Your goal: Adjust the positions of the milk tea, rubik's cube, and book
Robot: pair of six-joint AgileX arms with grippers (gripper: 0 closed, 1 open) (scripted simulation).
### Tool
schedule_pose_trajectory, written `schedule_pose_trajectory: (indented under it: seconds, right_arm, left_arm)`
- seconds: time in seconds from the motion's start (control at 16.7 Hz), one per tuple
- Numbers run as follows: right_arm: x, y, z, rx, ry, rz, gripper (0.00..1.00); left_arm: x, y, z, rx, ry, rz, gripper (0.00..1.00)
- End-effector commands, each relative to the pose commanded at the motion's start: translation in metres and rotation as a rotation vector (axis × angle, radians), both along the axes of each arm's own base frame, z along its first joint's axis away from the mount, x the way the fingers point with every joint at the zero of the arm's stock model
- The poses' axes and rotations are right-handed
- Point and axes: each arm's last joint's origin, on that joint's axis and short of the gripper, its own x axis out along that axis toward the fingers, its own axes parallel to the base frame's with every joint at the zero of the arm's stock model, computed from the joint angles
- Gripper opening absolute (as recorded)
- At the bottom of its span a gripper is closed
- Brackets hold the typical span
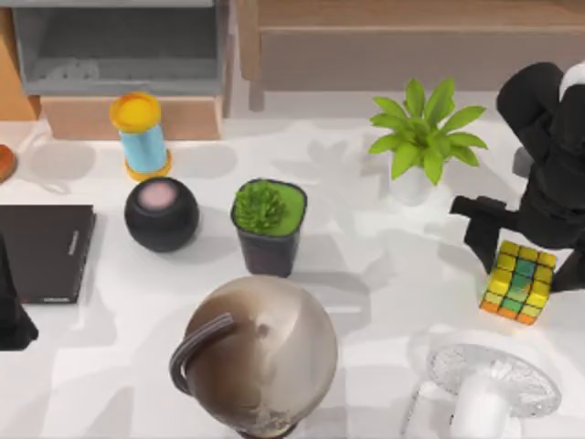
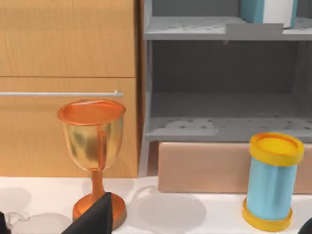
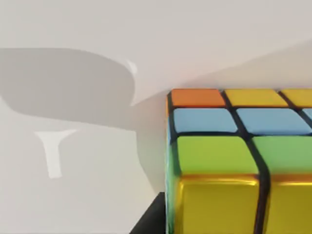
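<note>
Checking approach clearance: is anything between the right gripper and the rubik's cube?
Nothing visible. The right gripper is right at the rubik's cube on the table's right side, with no object between them.

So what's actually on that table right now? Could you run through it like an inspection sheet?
Surface: white table, shadowed.
Job's things: milk tea upright at the back left; rubik's cube at the right; teal book standing on a shelf.
Clutter: black speaker, two potted plants, globe, white fan, flat black book, goblet.
Grippers: right gripper at the cube; left arm parked at the left edge.
Cables: nothing seen.
Surroundings: wooden cabinet with grey shelves behind the table.
</note>
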Motion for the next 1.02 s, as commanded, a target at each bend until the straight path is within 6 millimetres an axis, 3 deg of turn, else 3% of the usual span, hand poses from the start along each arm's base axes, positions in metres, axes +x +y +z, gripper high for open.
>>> schedule_pose_trajectory:
  seconds: [0.54, 0.78, 1.02]
  right_arm:
    - [0.000, 0.000, 0.029, 0.000, 0.001, 0.000, 0.00]
    - [0.000, 0.000, 0.028, 0.000, 0.001, -0.002, 0.00]
    - [0.016, -0.028, 0.062, 0.043, -0.209, -0.026, 0.00]
  left_arm:
    - [0.000, 0.000, 0.000, 0.000, 0.000, 0.000, 1.00]
    - [0.000, 0.000, 0.000, 0.000, 0.000, 0.000, 1.00]
    - [0.000, 0.000, 0.000, 0.000, 0.000, 0.000, 1.00]
